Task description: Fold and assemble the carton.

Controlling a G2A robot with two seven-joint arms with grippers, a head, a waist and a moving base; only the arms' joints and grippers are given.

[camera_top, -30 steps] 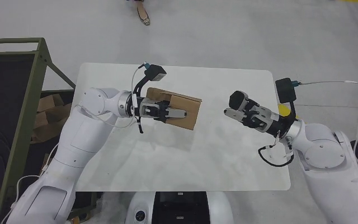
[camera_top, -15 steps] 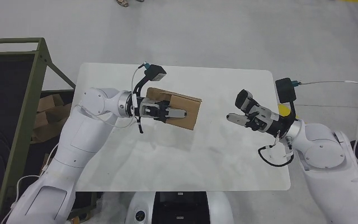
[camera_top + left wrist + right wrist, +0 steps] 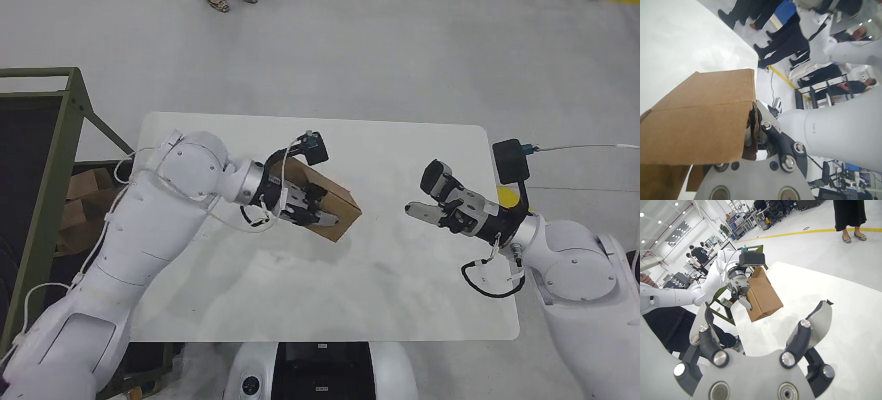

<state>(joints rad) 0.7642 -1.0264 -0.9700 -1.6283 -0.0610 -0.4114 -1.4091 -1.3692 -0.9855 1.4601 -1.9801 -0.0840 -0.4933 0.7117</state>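
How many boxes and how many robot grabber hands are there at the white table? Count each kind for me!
Brown carton: 1, held up by one wall
Grippers: 2, the left gripper clamped on the carton, the right gripper open and apart from it
White table: 1
Total: 4

Glossy white arms (image 3: 150,250), grey fingers (image 3: 822,315), black links (image 3: 800,336), silver screws (image 3: 787,357)

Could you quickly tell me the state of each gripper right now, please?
Left gripper: jaws shut on a wall of the carton, holding it.
Right gripper: jaws open, holding nothing.
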